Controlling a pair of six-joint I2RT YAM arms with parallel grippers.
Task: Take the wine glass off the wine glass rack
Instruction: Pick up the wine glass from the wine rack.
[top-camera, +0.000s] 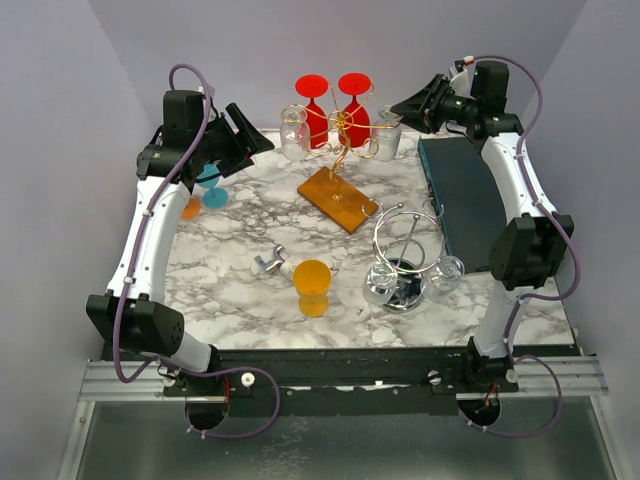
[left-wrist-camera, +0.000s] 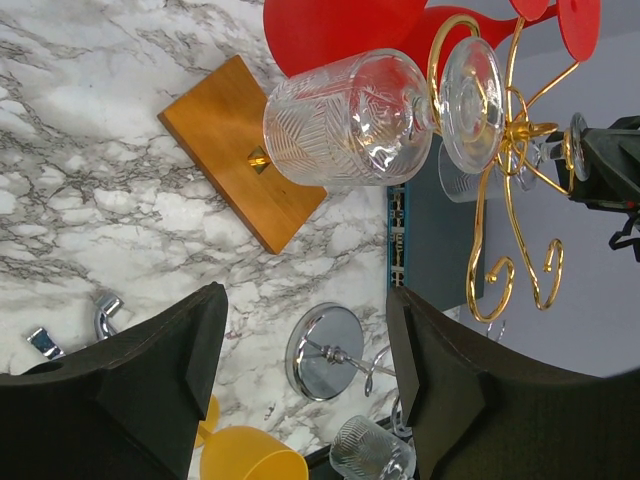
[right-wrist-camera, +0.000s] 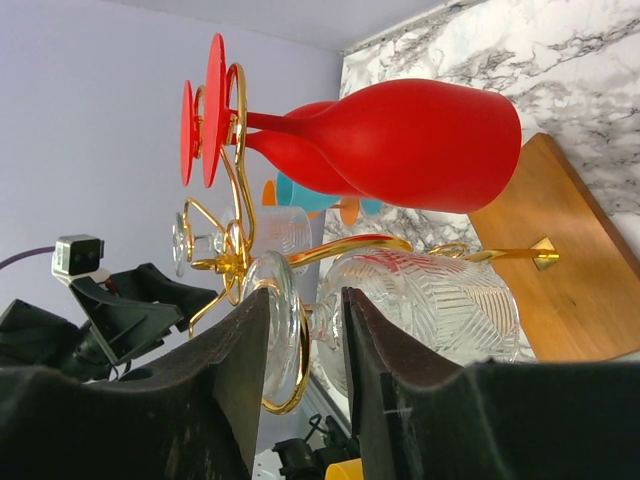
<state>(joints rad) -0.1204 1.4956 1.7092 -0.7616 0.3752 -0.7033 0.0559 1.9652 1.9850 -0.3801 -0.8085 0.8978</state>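
Right gripper (right-wrist-camera: 303, 310) half-open around clear wine glass (right-wrist-camera: 430, 305) stem, perhaps touching.

Plain lavender-grey walls (top-camera: 400, 40) close in three sides of a white desk (top-camera: 230, 290) veined in grey like marble. Soft, even light falls throughout.

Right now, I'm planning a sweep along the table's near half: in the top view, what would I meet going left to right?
metal clip → orange cup → chrome stand
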